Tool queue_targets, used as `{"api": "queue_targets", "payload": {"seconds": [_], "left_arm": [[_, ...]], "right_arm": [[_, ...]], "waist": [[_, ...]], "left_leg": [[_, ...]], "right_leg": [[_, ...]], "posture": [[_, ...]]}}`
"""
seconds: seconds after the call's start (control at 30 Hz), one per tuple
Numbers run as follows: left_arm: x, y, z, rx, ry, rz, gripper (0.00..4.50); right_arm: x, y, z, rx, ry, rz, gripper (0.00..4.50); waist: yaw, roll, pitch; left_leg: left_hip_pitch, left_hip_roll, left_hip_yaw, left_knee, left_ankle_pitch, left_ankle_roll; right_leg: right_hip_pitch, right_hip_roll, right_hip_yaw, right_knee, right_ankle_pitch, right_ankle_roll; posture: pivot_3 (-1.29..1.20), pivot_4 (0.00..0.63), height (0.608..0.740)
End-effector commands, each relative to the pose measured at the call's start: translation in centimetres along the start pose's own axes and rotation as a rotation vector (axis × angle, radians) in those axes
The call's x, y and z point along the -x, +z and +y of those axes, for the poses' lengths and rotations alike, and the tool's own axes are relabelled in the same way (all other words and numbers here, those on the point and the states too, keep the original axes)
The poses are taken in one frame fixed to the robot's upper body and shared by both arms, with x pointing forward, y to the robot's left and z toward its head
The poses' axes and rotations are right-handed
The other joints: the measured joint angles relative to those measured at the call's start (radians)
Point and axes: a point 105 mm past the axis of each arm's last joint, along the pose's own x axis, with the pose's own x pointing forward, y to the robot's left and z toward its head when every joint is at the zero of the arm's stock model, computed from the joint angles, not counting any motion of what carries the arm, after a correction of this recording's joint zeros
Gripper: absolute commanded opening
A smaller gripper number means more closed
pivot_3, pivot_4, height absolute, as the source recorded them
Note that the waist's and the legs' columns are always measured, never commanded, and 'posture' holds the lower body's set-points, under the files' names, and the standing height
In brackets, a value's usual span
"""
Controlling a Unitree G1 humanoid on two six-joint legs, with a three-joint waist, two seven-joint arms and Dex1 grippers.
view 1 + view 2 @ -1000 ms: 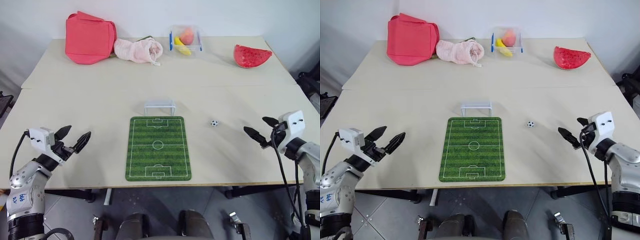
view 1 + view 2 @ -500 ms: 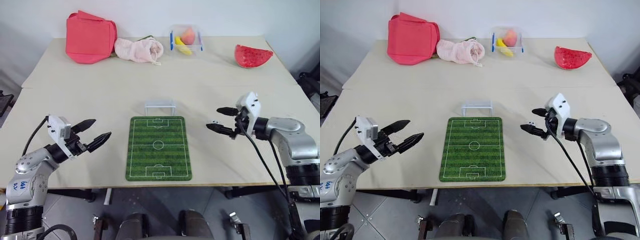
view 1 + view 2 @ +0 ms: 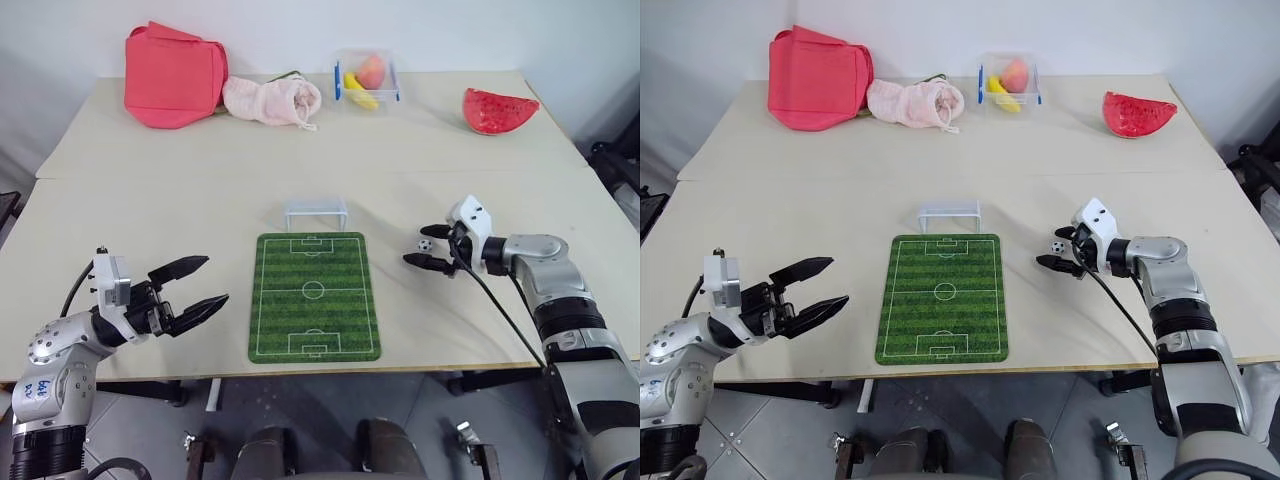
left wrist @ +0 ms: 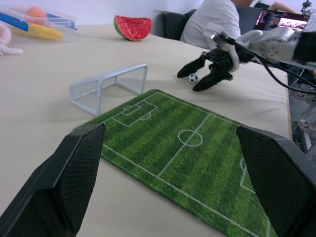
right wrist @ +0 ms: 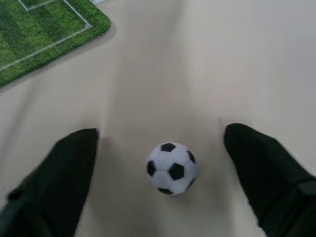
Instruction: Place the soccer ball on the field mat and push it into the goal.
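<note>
The tiny black-and-white soccer ball (image 3: 425, 245) lies on the bare table to the right of the green field mat (image 3: 315, 295). At the mat's far end stands the white goal (image 3: 315, 213). My right gripper (image 3: 414, 245) is open and low over the table, one finger on each side of the ball. In the right wrist view the ball (image 5: 171, 168) sits between the two black fingers (image 5: 64, 168) with a gap on both sides. My left gripper (image 3: 215, 280) is open and empty to the left of the mat, pointing toward it.
Along the table's far edge are a red bag (image 3: 175, 75), a pink cloth (image 3: 272, 100), a clear box of fruit (image 3: 366, 78) and a watermelon slice (image 3: 498, 110). A person in a white shirt (image 4: 212, 19) sits beyond the table.
My right gripper has swung in from the table's right edge to straddle the ball, its fingers a little narrower. My left gripper has turned in toward the mat.
</note>
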Motion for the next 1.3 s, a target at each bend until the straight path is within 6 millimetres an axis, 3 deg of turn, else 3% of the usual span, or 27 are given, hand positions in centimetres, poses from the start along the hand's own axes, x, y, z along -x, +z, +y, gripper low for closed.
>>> {"api": "queue_targets", "payload": {"seconds": [0.03,0.2,0.27,0.33,0.5,0.57,0.63,0.8,1.0,1.3], "left_arm": [[0.8,1.0,-0.4,-0.045,-0.015,-0.043,4.5],[1.9,0.5,-0.8,-0.037,-0.046,-0.038,4.5],[2.1,-0.1,-0.9,-0.041,-0.08,-0.007,4.5],[2.2,-0.4,-1.0,-0.045,-0.103,0.007,4.5],[2.4,-1.6,-1.3,-0.069,-0.179,0.061,4.5],[2.3,-2.1,-1.4,-0.075,-0.219,0.067,4.5],[2.2,-2.4,-1.4,-0.08,-0.25,0.065,4.5],[1.8,-2.2,-0.9,-0.102,-0.272,0.037,4.5],[1.8,-2.6,-0.9,-0.096,-0.265,0.036,4.5],[1.5,-2.7,-1.4,-0.089,-0.267,0.027,4.5]], "right_arm": [[0.7,0.1,-0.2,0.037,-0.006,-0.01,2.92],[1.2,-0.1,-0.5,0.059,-0.022,-0.016,1.31],[1.5,1.1,-0.5,0.081,-0.013,-0.046,0.86],[1.7,2.1,-0.3,0.093,-0.002,-0.074,0.86],[1.7,6.0,3.1,0.092,0.143,-0.119,0.86],[0.6,8.1,7.4,0.117,0.289,-0.119,0.86],[0.0,8.8,11.6,0.155,0.428,-0.09,0.86],[-1.5,7.8,17.0,0.218,0.579,-0.045,0.86],[-2.2,6.1,19.7,0.282,0.686,0.02,0.86],[-4.7,5.6,20.7,0.323,0.712,0.029,0.86]], "waist": [[0.0,0.0,0.0],[0.0,0.0,0.0],[0.001,0.0,0.0],[0.001,0.0,0.0],[0.002,0.0,0.0],[0.005,0.0,0.0],[0.006,0.0,0.0],[0.014,-0.002,-0.001],[0.012,-0.004,-0.001],[0.008,-0.004,-0.002]], "left_leg": [[0.0,0.0,0.0,0.0,0.0,0.0],[0.0,0.0,0.0,0.0,0.0,0.0],[0.0,0.0,0.0,0.0,0.0,0.0],[0.0,0.0,0.0,0.001,0.0,0.0],[-0.001,0.001,0.0,0.001,0.0,0.0],[-0.001,0.001,0.0,0.001,0.0,0.0],[-0.001,0.002,-0.001,0.002,-0.001,-0.001],[-0.002,0.002,-0.001,0.007,-0.004,0.0],[-0.005,-0.002,-0.002,0.014,-0.008,0.003],[-0.004,-0.002,-0.001,0.014,-0.009,0.003]], "right_leg": [[0.0,0.0,0.0,0.0,0.0,0.0],[0.0,0.0,0.0,0.0,0.0,0.0],[0.0,0.0,0.0,0.0,0.0,0.0],[0.0,0.0,0.0,0.0,0.0,0.0],[-0.001,0.0,0.0,0.001,0.0,0.0],[-0.001,0.0,-0.001,0.002,0.0,0.0],[-0.001,0.001,-0.001,0.002,0.0,0.0],[-0.001,0.001,-0.003,0.002,0.0,0.0],[0.0,0.0,-0.003,0.003,0.0,0.0],[0.0,0.0,-0.005,0.003,0.0,0.0]], "posture": [[0.0,0.15,0.74],[0.0,0.15,0.74],[0.0,0.15,0.74],[0.0,0.15,0.74],[0.0,0.15,0.74],[0.0,0.15,0.74],[0.0,0.15,0.74],[0.0,0.15,0.74],[0.0,0.15,0.74],[0.0,0.15,0.74]]}}
